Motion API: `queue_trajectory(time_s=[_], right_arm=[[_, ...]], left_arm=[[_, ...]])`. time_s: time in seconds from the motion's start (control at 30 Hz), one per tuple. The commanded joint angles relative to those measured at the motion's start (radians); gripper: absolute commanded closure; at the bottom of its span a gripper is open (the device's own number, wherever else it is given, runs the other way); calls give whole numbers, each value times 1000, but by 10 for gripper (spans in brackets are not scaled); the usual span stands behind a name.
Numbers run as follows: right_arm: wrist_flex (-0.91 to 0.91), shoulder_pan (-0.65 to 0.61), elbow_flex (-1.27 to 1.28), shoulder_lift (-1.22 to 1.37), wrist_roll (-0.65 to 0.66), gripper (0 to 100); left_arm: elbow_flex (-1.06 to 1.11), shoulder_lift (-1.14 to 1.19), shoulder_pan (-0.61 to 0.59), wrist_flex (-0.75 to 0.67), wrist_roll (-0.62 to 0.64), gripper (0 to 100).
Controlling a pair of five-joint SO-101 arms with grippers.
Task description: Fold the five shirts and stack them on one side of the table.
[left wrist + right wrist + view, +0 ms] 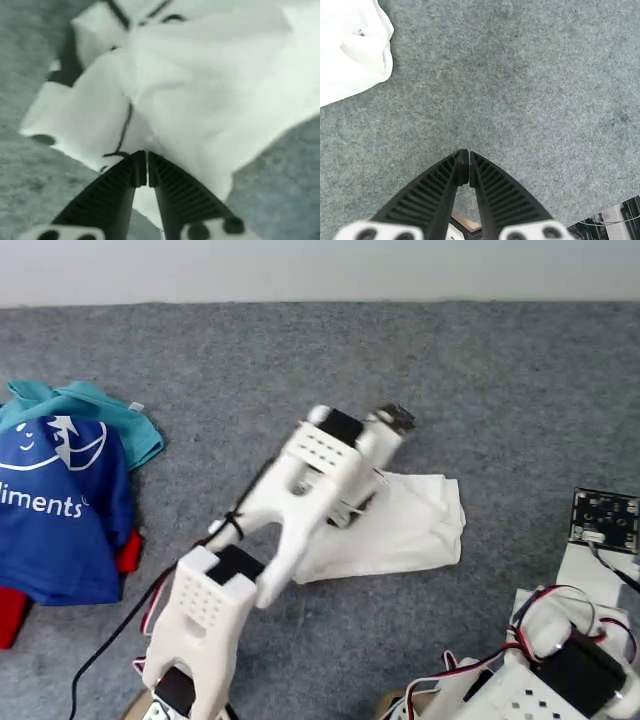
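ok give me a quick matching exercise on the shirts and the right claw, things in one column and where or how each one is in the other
1 white shirt
2 blue shirt
3 teal shirt
4 right claw

a shut, above bare grey carpet
b mid-table, partly under the left arm
c lying over the red shirt, by the high view's left edge
d peeking out behind the blue shirt

Pairs: 1-b, 2-c, 3-d, 4-a
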Motion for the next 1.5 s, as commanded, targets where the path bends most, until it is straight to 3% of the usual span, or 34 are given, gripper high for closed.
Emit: queue_trajectory(time_s=[0.0,0.13,0.53,0.8,1.0,1.23,1.47], right_arm=[[25,10,0,7,-12,987],[25,10,0,7,-12,987],[16,10,12,7,-11,987],[16,10,12,7,-11,986],[16,7,12,7,-12,985],[16,7,12,7,-9,984],[16,7,14,7,-8,984]], left_arm=[[-76,-66,94,58,25,987],[-79,-143,166,64,80,987],[44,-187,304,74,81,987],[44,-376,104,43,74,987],[47,-310,-43,-52,28,987],[44,-106,-40,-123,25,987],[1,-81,66,-34,25,987]])
